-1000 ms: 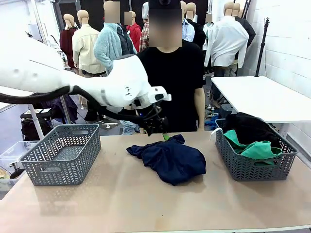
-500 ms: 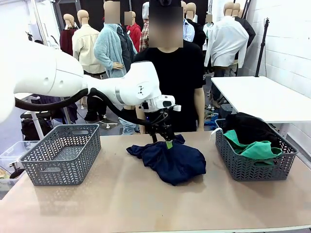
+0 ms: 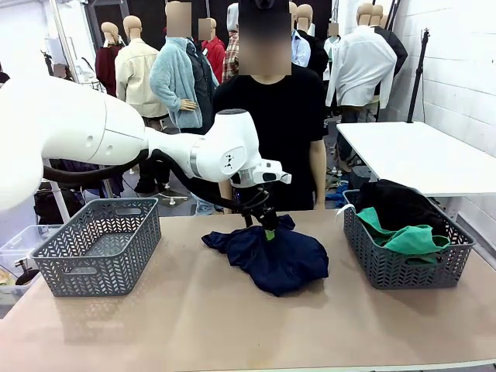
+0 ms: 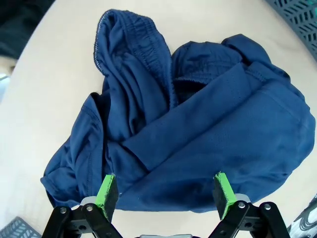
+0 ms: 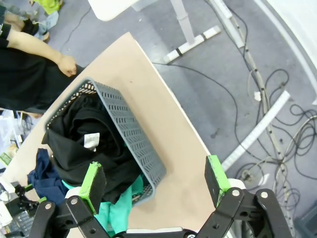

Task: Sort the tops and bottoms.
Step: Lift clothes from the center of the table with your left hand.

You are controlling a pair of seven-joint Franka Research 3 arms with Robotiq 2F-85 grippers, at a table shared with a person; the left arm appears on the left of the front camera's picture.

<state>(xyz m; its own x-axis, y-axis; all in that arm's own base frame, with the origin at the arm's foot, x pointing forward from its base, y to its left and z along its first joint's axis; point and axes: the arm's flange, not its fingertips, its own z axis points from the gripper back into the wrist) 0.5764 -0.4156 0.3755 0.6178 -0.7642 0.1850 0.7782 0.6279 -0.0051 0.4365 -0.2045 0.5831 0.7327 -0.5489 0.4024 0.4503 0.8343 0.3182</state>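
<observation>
The left arm reaches in over the table (image 3: 194, 325), and its left pincer (image 3: 267, 225) sits at the far edge of the navy garment (image 3: 275, 256), which is heaped mid-table in front of the person (image 3: 271, 124). From the front the jaws are too small to read. The left wrist view settles it: the pincer is spread wide and released, with a green pad (image 4: 107, 191) on either side of the garment's near edge and nothing pinched. Whether the pads touch the cloth cannot be told. That same view picks out a gathered waistband and stitched hems, where the front view gives just a dark lump.

Over on the right, the teal bottoms (image 3: 411, 239) lie in the right basket (image 3: 387, 267), bunched toward its near side against the black garment (image 3: 399, 203). The left basket (image 3: 101, 248) stands at the table's other end.

The right wrist view looks down at a slant from high above that right basket. The right pincer (image 5: 154, 181) hangs there with its jaws wide and released, holding nothing. From up there a white tag (image 5: 90, 141) shows on the black garment, teal cloth peeks out at the basket's end, and cables trail across the floor (image 5: 237, 74) beside the table.
</observation>
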